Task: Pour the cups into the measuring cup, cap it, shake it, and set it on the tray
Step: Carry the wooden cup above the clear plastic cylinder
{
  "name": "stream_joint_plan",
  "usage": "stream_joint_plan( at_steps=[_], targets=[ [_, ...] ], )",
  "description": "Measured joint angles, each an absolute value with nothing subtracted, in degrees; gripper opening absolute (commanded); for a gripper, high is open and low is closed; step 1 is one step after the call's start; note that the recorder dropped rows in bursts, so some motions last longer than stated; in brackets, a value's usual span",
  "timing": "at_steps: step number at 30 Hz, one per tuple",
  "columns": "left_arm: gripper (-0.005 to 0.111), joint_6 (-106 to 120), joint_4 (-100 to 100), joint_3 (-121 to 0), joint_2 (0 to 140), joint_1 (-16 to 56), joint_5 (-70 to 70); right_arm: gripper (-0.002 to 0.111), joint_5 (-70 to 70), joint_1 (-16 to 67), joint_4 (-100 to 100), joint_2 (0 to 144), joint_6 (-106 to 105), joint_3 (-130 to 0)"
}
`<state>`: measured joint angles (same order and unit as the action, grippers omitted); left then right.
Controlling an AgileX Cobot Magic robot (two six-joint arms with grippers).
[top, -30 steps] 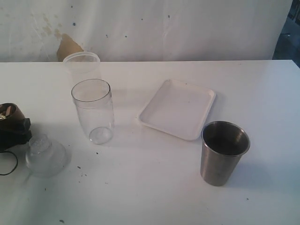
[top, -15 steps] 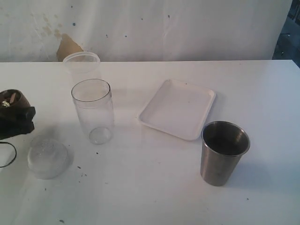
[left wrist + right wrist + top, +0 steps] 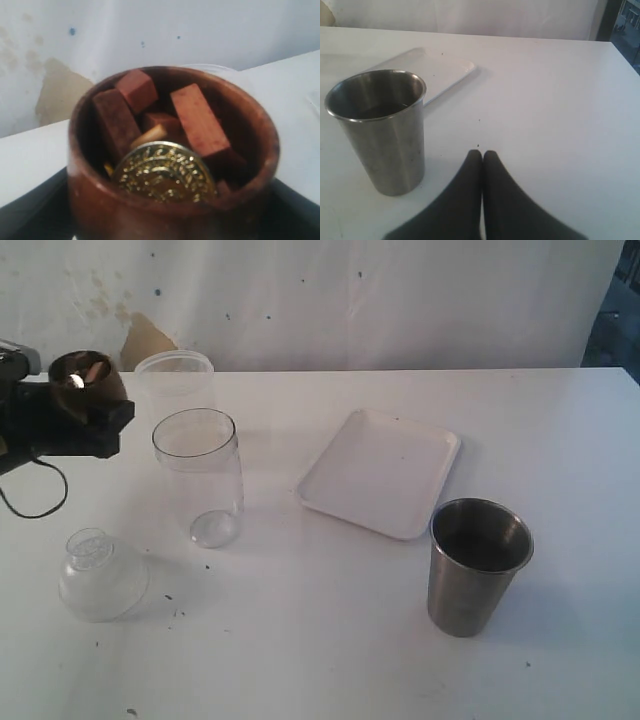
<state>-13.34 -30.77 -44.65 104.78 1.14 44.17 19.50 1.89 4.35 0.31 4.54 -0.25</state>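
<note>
My left gripper (image 3: 72, 425) is shut on the small brown wooden cup (image 3: 86, 378) and holds it upright in the air, left of and above the rim of the clear measuring cup (image 3: 200, 480). In the left wrist view the wooden cup (image 3: 170, 200) holds reddish wooden blocks (image 3: 200, 120) and a gold coin (image 3: 164, 172). The steel tumbler (image 3: 478, 565) stands at the front right, and the white tray (image 3: 380, 472) lies behind it. My right gripper (image 3: 482, 153) is shut and empty, well above the table beside the steel tumbler (image 3: 382, 132). It is out of the exterior view.
A frosted plastic cup (image 3: 175, 375) stands just behind the measuring cup. A clear domed cap (image 3: 100, 575) lies on the table at the front left. A black cable (image 3: 30, 502) hangs under the left arm. Small dark specks dot the table near the cap.
My left gripper has lifted the wooden cup from low at the left edge, up and towards the measuring cup. The domed cap now shows in full.
</note>
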Motion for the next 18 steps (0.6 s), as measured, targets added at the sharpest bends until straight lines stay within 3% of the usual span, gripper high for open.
stream_joint_plan(
  at_steps=[18],
  targets=[
    [0.000,-4.3,-34.6,-51.8,104.8,8.6,38.1,0.000,19.5,1.9,4.3,0.3,4.5,-0.2]
  ],
)
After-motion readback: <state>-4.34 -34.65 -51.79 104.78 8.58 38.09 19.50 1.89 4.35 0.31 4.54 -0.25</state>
